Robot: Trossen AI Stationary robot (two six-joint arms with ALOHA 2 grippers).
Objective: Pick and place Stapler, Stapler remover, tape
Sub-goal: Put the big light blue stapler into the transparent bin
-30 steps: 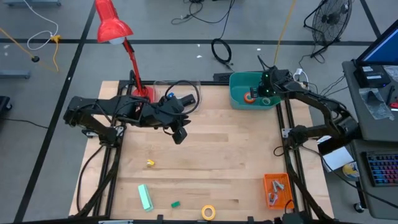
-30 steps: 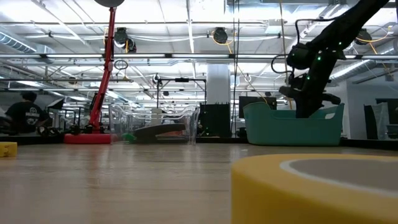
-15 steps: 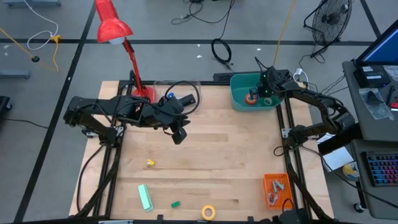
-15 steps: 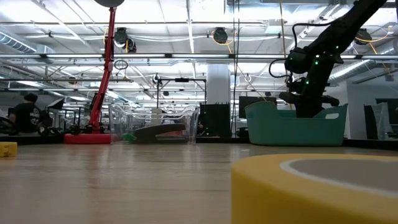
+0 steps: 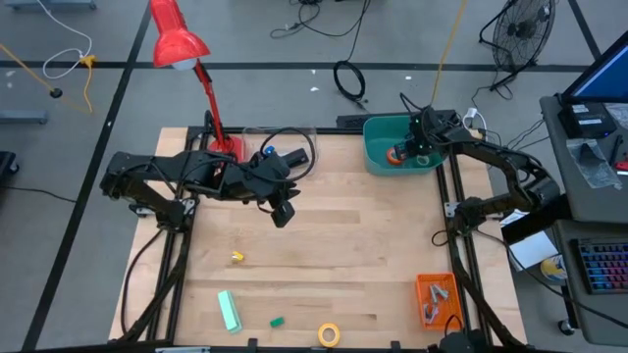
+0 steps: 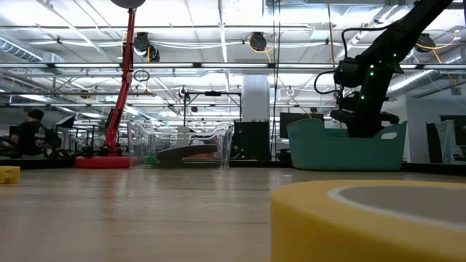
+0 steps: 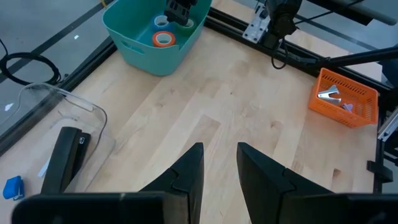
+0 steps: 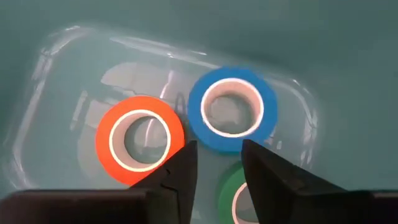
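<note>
Right gripper (image 8: 214,163) parted and empty inside teal bin (image 5: 378,157) above orange tape (image 8: 140,139), blue tape (image 8: 232,109), green tape (image 8: 231,190) (left gripper (image 7: 219,163) parted too, mid-table).

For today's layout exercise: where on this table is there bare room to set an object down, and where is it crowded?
Bare wood spans the middle of the wooden table, between the left gripper, the teal plastic tub and the orange mesh basket. Crowded spots: the tub's floor, holding orange, blue and green tape rolls, and the front edge near the yellow tape roll.
</note>
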